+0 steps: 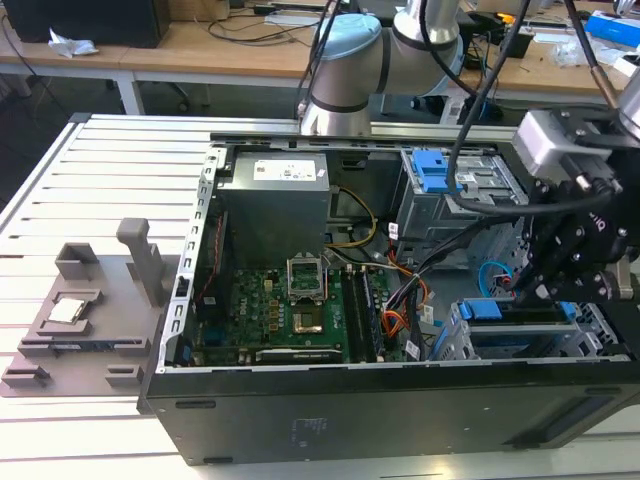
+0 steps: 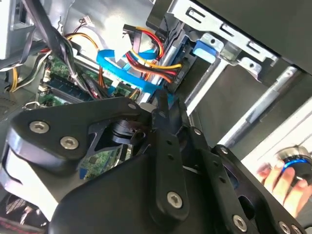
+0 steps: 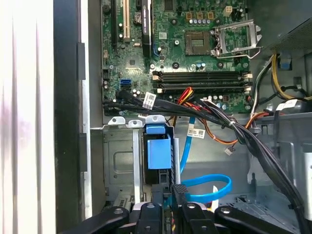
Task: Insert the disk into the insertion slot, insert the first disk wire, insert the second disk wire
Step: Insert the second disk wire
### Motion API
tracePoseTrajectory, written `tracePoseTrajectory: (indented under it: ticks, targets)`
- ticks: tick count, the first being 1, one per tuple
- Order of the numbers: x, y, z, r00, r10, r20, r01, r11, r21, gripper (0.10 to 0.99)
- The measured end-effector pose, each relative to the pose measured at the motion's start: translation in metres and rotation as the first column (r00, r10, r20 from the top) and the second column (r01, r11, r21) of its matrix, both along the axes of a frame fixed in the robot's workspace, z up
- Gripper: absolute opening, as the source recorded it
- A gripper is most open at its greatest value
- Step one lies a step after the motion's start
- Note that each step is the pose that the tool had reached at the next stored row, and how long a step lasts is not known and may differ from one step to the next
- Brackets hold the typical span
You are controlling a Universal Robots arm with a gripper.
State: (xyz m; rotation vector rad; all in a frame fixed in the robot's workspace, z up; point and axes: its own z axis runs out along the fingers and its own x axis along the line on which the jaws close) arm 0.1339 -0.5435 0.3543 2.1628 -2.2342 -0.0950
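Beside the silver slot (image 1: 470,340), where the disk (image 1: 520,318) is seated, the gripper (image 3: 176,192) is partly open, seemingly near a connector (image 3: 179,189).

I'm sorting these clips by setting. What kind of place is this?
Probably a robotics lab or workshop: an open computer case lies on a slatted metal table, a robot arm stands behind it, and cluttered wooden workbenches line the background.

green motherboard (image 3: 195,53), blue carrier (image 3: 158,148) in a silver cage (image 3: 114,161), blue cable (image 3: 207,187), black gripper (image 3: 173,204), grey tray (image 1: 75,330).
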Motion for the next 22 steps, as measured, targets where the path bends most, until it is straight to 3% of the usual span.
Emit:
tracePoseTrajectory:
  ticks: [3, 4, 6, 9, 22]
  targets:
    - [0.0, 0.0005, 0.0195, 1.0, 0.0, -0.0001, 0.0, 1.0, 0.0, 0.235]
    - [0.0, 0.001, 0.0227, 1.0, 0.0, 0.0, 0.0, 1.0, 0.0, 0.22]
    - [0.0, 0.0023, 0.0303, 1.0, 0.0, 0.0, 0.0, 1.0, 0.0, 0.106]
    - [0.0, 0.0033, 0.0393, 1.0, 0.0, 0.0, 0.0, 1.0, 0.0, 0.106]
    - [0.0, 0.0034, 0.0413, 1.0, 0.0, -0.0001, 0.0, 1.0, 0.0, 0.106]
